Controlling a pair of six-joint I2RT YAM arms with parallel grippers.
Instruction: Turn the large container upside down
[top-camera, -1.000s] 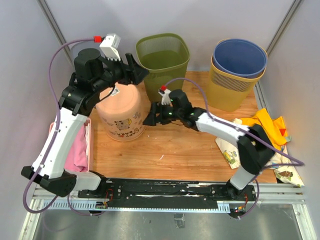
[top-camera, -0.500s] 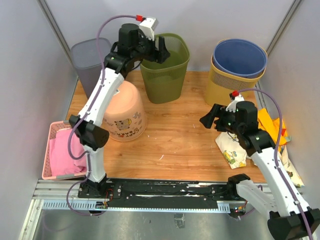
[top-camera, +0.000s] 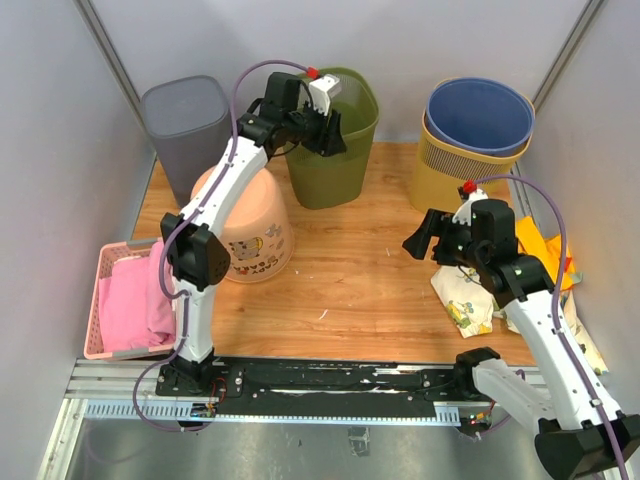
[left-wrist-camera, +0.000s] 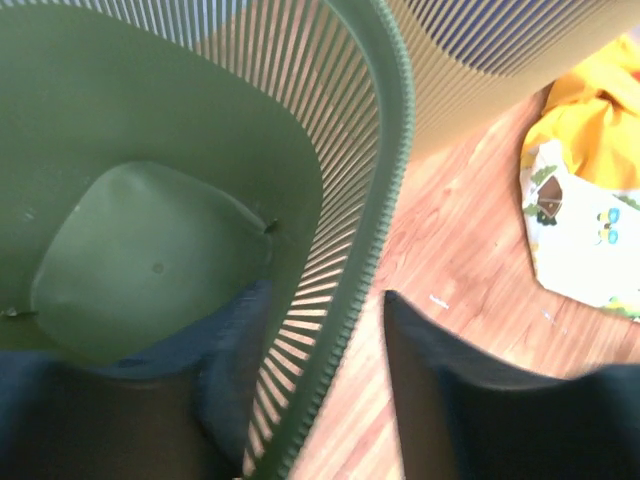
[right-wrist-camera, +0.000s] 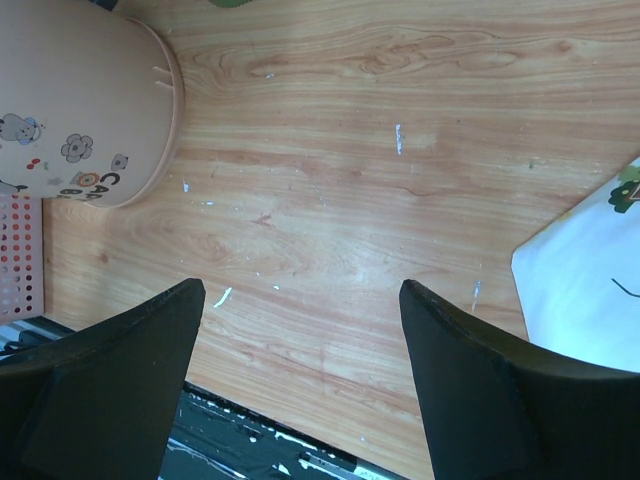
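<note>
The olive-green slatted basket (top-camera: 345, 160) stands upright at the back centre, its mouth up. My left gripper (top-camera: 330, 135) is open and straddles its near rim. In the left wrist view the rim (left-wrist-camera: 385, 170) runs between the jaws (left-wrist-camera: 325, 340), with one finger inside the basket and the other outside, a gap still showing beside the outer finger. My right gripper (top-camera: 418, 240) is open and empty, hovering over bare wood at the right; its wrist view (right-wrist-camera: 300, 300) shows only tabletop between the fingers.
A peach bin (top-camera: 245, 225) stands upside down left of the green basket, also in the right wrist view (right-wrist-camera: 70, 100). A grey bin (top-camera: 185, 120) is at back left, a blue bin (top-camera: 480, 115) nested in a yellow basket (top-camera: 460, 180) at back right. A pink basket (top-camera: 103, 268) sits at left, cloths (top-camera: 465, 300) at right.
My left arm swung from over the peach bin to the green basket and lowered its jaws over the rim. My right arm pulled back from the centre to the right.
</note>
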